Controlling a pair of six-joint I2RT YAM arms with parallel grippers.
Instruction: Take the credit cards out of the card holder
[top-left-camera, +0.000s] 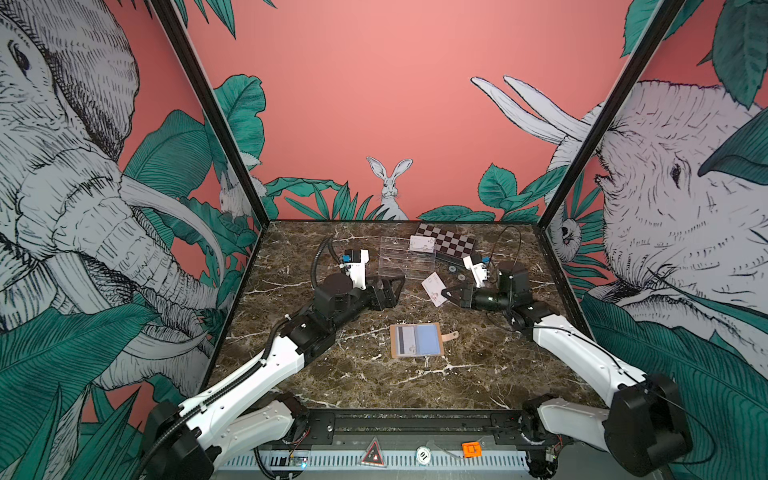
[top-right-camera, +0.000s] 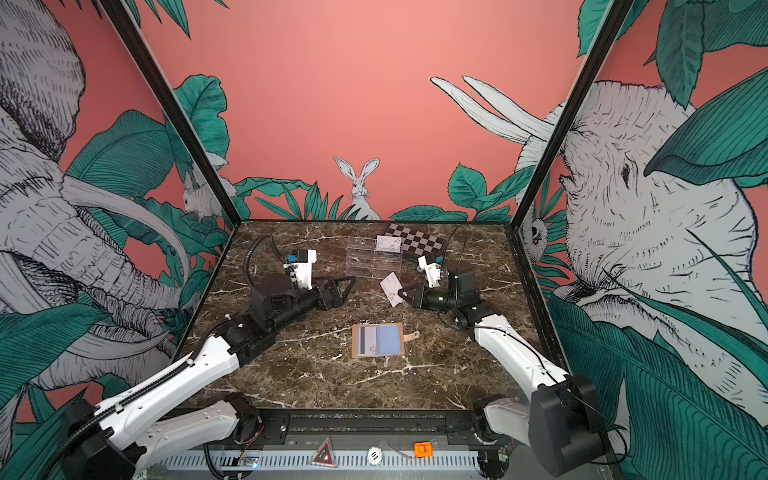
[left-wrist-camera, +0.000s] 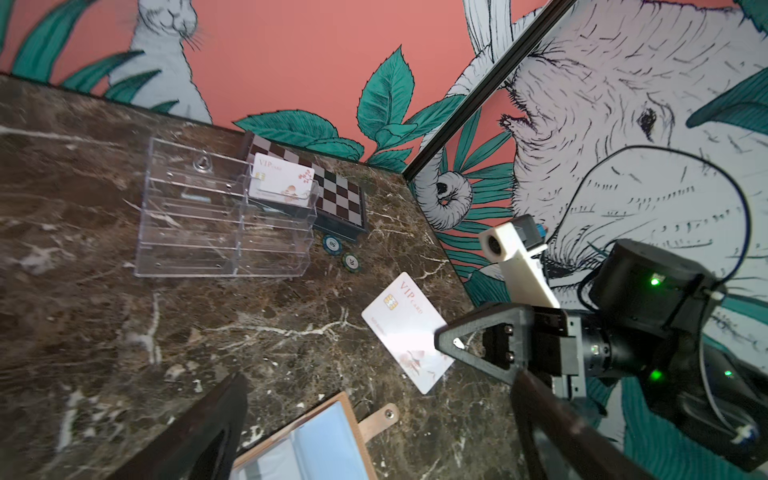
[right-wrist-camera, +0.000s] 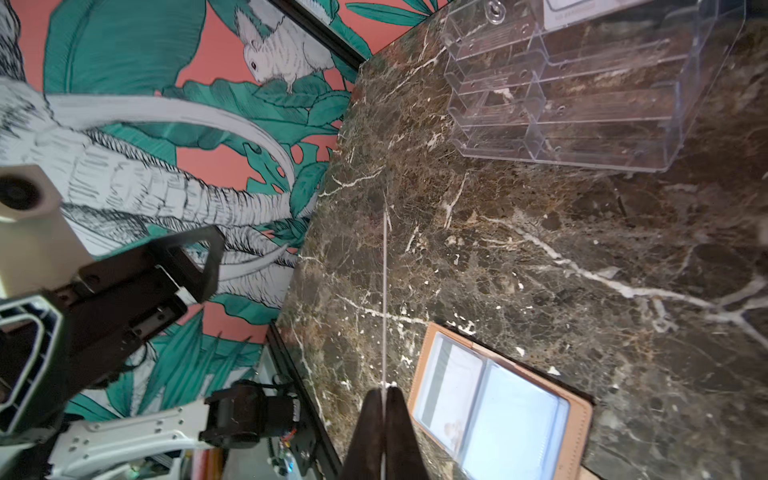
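Between the pressed-together fingers of the right gripper (top-left-camera: 446, 293) sits one of the credit cards (top-left-camera: 434, 289), a white card clamped near one corner. Its printed face with the chip shows to the left wrist camera (left-wrist-camera: 407, 332), and it appears edge-on as a thin line running out from the fingertips in the right wrist view (right-wrist-camera: 385, 291). Its free end is clear of the desk (top-left-camera: 332, 374).

Nearer the robot's base than that gripper, and lower, the card holder (top-left-camera: 428, 338) lies flat and opened on the desk, strap tab (top-left-camera: 450, 336) pointing to the right gripper's side. A second card (top-left-camera: 405, 340) is in the sleeve farther from that tab, with a dark stripe showing along its edge. The bluish sleeve beside the tab shows no card face.

Across from the right gripper, beyond the held card's free end, the left gripper (top-left-camera: 392, 291) hangs with its jaws spread wide and nothing between them.

Farther out from both grippers, toward the back wall, stands a clear acrylic tray (top-left-camera: 405, 259). A third card (top-left-camera: 422, 243) leans in its back compartment on the right gripper's side. A checkered box (top-left-camera: 451, 243) lies just behind the tray, and two dark chips (left-wrist-camera: 332, 244) rest on the desk between that box and the right gripper.
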